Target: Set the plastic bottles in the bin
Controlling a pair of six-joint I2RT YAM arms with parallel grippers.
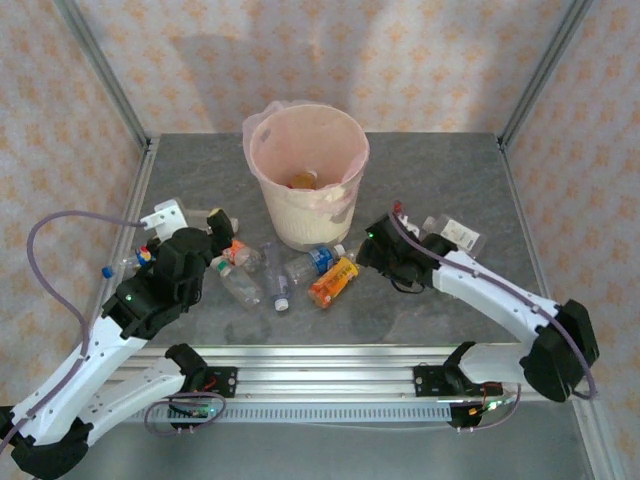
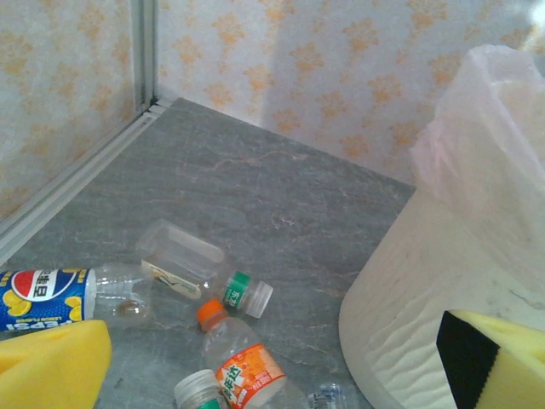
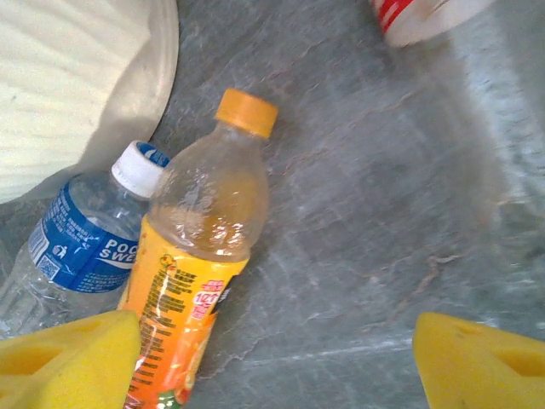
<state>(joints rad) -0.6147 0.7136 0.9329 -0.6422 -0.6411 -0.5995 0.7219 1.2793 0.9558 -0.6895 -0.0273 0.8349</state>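
Our right gripper hangs low over the desk with its pads spread apart, gripping nothing. The orange bottle lies just beside 1 pad, not yet centred between the 2. A blue-labelled bottle touches its side, and the bin stands close behind both. To grip well, we should slide sideways until the orange bottle's body sits midway between the pads. Then we close across its label, keeping the neighbour out. Our left gripper is wide open, empty, with a Pepsi bottle near 1 pad.
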